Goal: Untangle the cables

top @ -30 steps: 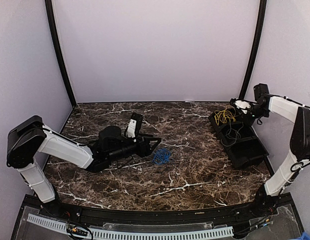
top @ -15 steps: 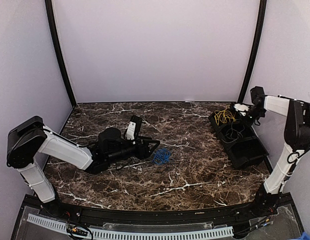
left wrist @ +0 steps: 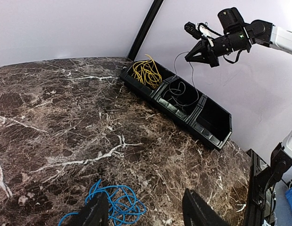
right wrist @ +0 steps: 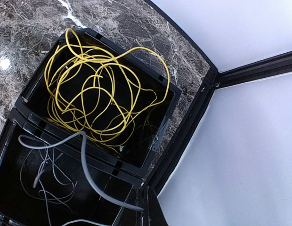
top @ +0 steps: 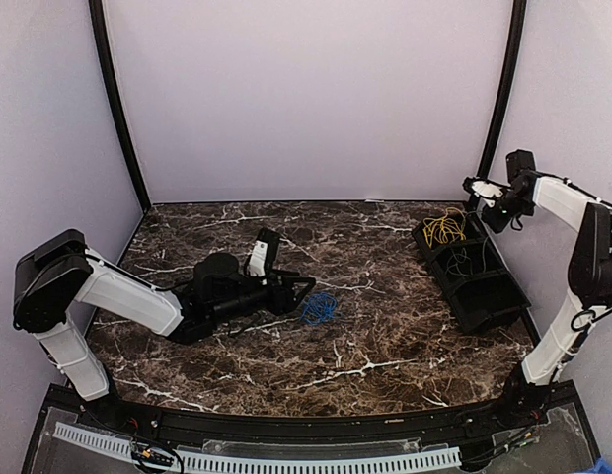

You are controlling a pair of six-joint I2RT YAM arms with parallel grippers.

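Right gripper holds grey cable above black tray
Its jaws are closed on it; left gripper has jaws apart beside blue cable

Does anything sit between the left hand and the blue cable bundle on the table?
Nothing visible does. The blue cable bundle lies on the marble table right at the open left hand, by its fingertips.

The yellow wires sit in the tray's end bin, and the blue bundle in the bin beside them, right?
No: the blue bundle lies on the marble table, outside the tray, as the top view shows. The yellow wires do sit in the end bin.
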